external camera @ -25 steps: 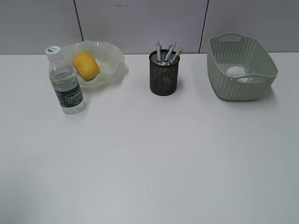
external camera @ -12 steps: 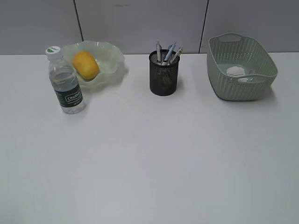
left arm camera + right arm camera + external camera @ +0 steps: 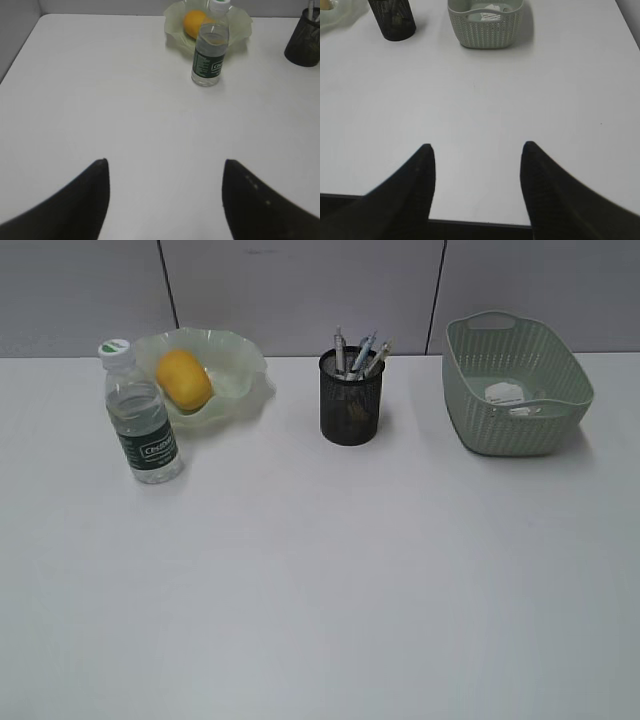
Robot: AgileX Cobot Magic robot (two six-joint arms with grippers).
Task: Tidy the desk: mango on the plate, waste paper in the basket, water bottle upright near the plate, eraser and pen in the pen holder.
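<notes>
Nothing moved; water bottle (image 3: 142, 416) upright

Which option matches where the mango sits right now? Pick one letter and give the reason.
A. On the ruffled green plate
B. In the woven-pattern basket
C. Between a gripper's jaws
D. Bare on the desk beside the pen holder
A: the mango rests on the plate, behind the upright water bottle; the basket holds only the waste paper.
</notes>
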